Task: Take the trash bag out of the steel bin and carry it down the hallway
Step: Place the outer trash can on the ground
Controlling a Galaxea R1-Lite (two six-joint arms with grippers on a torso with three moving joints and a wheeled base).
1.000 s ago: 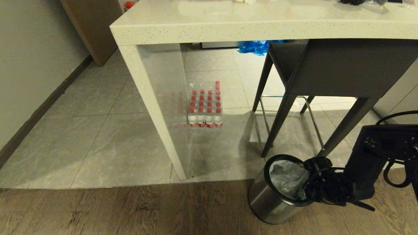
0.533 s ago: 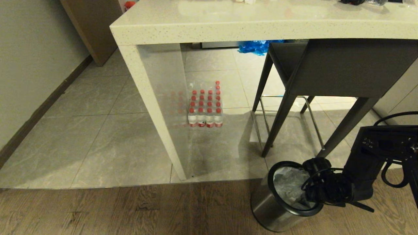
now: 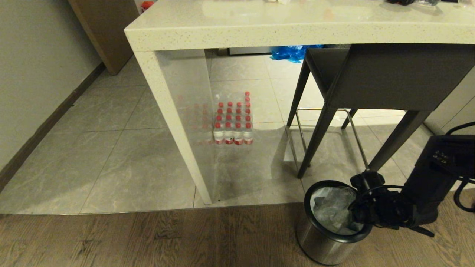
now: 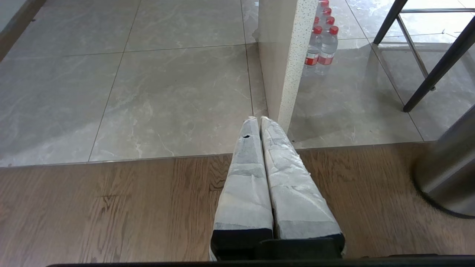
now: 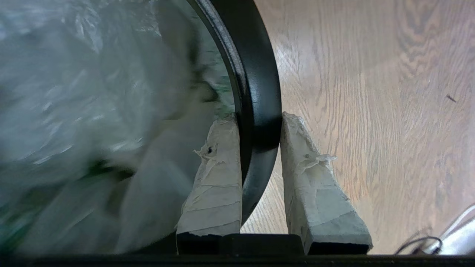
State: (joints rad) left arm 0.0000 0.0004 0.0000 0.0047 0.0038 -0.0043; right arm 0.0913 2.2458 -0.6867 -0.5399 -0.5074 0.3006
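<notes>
1. My right gripper [image 5: 259, 128] is at the 3 o'clock side of the bin [image 3: 326, 243], pinching the black rim [image 5: 256, 92]: one finger [image 5: 219, 178] inside against the bag [image 5: 92, 111], the other finger outside over the wood floor [image 5: 371, 92].
2. The bag [image 3: 330, 209] sits inside the bin, crumpled and whitish, with faint green showing through in the right wrist view.
3. The bin stands on the wood floor [image 3: 148, 241], at about 5 o'clock in my head view, just near the tile edge.
4. My left gripper [image 4: 259, 124] hangs over the wood floor with its fingers pressed together, holding nothing; the bin's steel wall [image 4: 451, 174] is at its 3 o'clock.
5. The desk [image 3: 297, 26] spans 12 o'clock; a pack of red-capped bottles [image 3: 233, 122] stands on the tiles [image 3: 111, 155] beneath it, beside a dark stool [image 3: 371, 81].
6. A blue bag [image 3: 291, 52] lies on the floor behind the stool.
</notes>
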